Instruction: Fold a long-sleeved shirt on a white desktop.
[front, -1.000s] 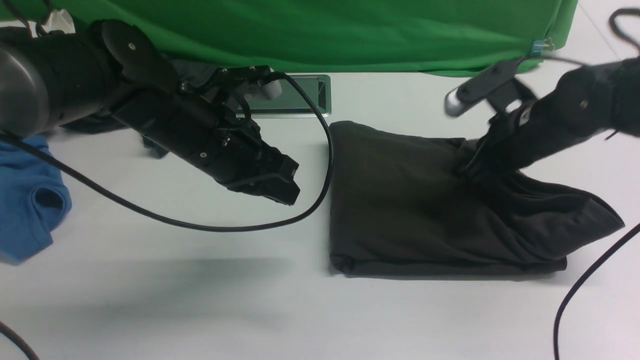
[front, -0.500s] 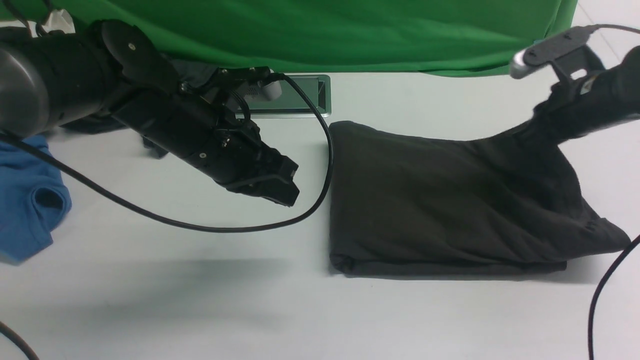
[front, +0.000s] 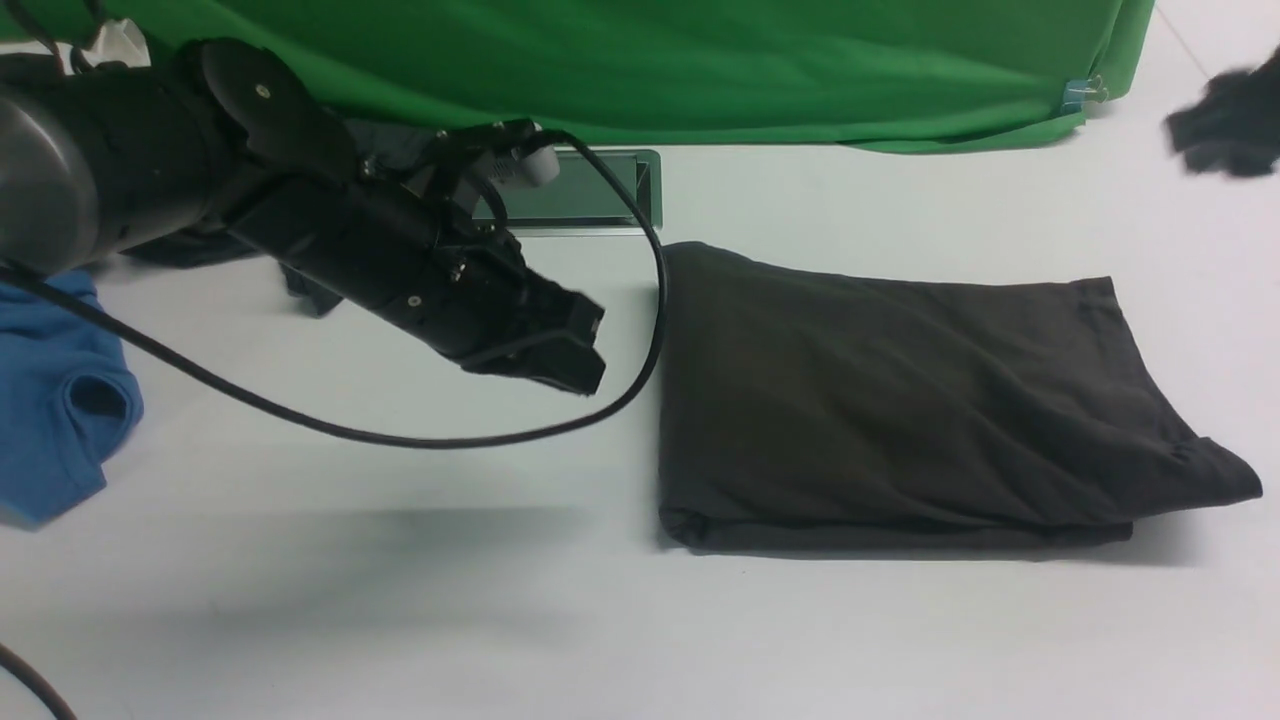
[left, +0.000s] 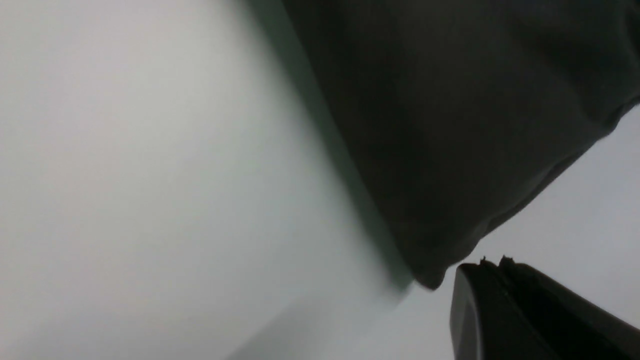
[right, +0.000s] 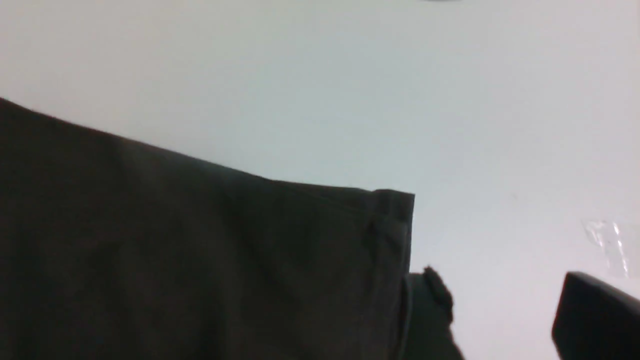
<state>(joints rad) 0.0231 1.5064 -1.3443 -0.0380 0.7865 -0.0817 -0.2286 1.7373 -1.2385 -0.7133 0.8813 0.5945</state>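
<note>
The long-sleeved shirt (front: 900, 400) lies folded into a flat dark rectangle on the white desktop (front: 400, 600), right of centre. My left gripper (front: 575, 355) hangs shut and empty just left of the shirt's left edge. In the left wrist view its closed fingertips (left: 492, 265) sit beside a corner of the shirt (left: 450, 125). My right gripper (front: 1225, 125) is a blurred dark shape at the far right, clear of the cloth. In the right wrist view it (right: 505, 310) stands open over bare table, one finger (right: 595, 320) apart from the other, next to the shirt's hem corner (right: 390, 210).
A silver-rimmed cable tray (front: 648, 190) is set into the table behind my left arm. A bright blue garment (front: 50, 400) lies at the left edge and a dark grey one (front: 180, 250) under my left arm. A black cable (front: 400, 440) loops over the table. Green backdrop (front: 700, 60) behind.
My right gripper pulled the shirt's upper layer out to the right, opened and let go, then moved off to the far right. The layer now lies flat. My left arm barely shifted.
</note>
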